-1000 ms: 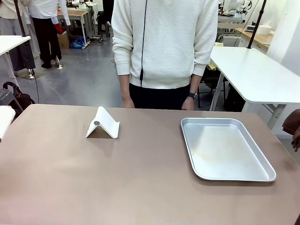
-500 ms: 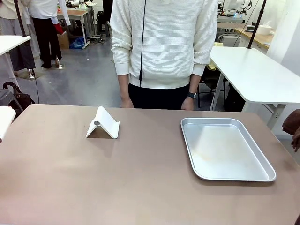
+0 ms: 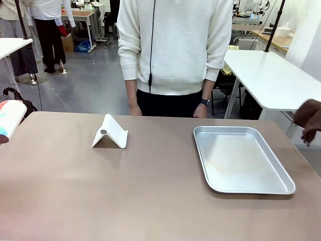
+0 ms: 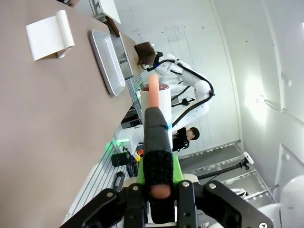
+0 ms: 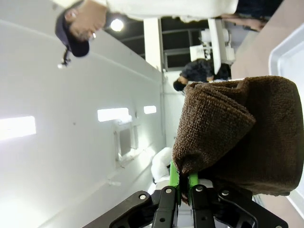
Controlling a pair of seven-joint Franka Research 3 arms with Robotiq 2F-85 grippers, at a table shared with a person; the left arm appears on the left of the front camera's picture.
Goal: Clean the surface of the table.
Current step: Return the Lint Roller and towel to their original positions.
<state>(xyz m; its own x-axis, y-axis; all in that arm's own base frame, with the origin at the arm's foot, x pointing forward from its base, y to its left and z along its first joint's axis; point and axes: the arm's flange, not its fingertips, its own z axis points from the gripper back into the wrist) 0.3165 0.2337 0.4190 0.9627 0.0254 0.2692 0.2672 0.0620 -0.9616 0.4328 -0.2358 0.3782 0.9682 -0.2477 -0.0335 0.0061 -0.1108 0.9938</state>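
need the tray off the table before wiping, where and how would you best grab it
Probably the tray's raised rim on the near short edge, from the robot's side, one finger inside and one outside. It lies flat on the table, so nothing else gives a pinch. Both grippers are full now: the left on a lint roller, the right on a brown cloth.

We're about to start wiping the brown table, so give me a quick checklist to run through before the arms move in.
1. Right pincer shut on the folded brown terry cloth: ok.
2. Left pincer shut on the white lint roller with the peach-coloured handle: ok.
3. Matte brown-taupe table free of objects: not ok; the white folded stand and the shiny rectangular metal tray sit on it.
4. The person's hands off the tabletop: ok, at the far edge.
5. Visible dirt on the tabletop: cannot tell.
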